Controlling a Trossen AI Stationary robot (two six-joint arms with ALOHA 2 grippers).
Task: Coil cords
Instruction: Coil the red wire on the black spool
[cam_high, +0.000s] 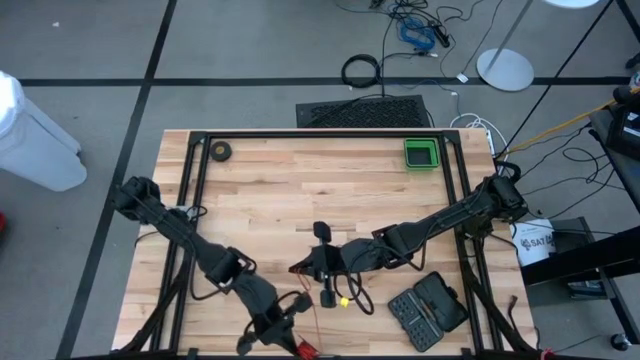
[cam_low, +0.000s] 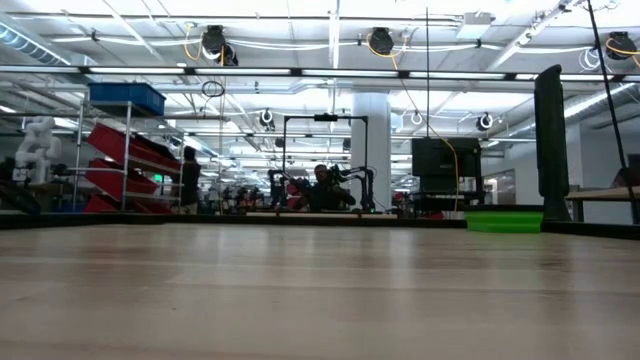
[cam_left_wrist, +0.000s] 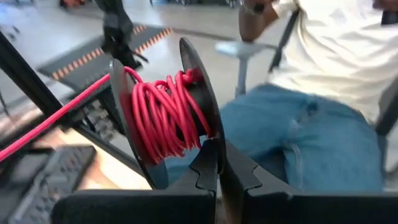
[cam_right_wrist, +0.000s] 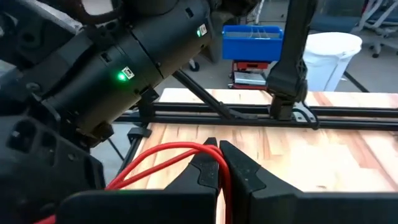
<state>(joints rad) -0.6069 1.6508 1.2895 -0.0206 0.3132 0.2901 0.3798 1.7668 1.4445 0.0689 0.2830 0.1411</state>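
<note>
The cords are a red wire wound on a black spool (cam_left_wrist: 165, 121), which stands in front of my left gripper (cam_left_wrist: 219, 149) at the table's near edge (cam_high: 303, 349). That gripper is shut on the spool. One red strand (cam_left_wrist: 43, 127) leaves the spool sideways. My right gripper (cam_right_wrist: 217, 149) is at the table's near middle (cam_high: 298, 268) and points toward the left arm. It is shut on the red wire (cam_right_wrist: 161, 158). The low view shows neither arm. My left gripper pinches the rim of one spool flange (cam_left_wrist: 208, 134) between its two fingers. The spool stands up beyond the fingertips, with its wound wire to one side of them. My right gripper pinches the red wire (cam_right_wrist: 219, 165) between its two fingers, coming about level from the table's right. Two strands run away from the fingertips side by side, above the table top.
A green tray (cam_high: 421, 153) sits at the far right and a dark tape roll (cam_high: 220, 151) at the far left. A black case (cam_high: 428, 310) lies near right, with a small yellow piece (cam_high: 343, 300) on the right arm's cable, left of it. A seated person (cam_left_wrist: 323, 112) is just beyond the spool.
</note>
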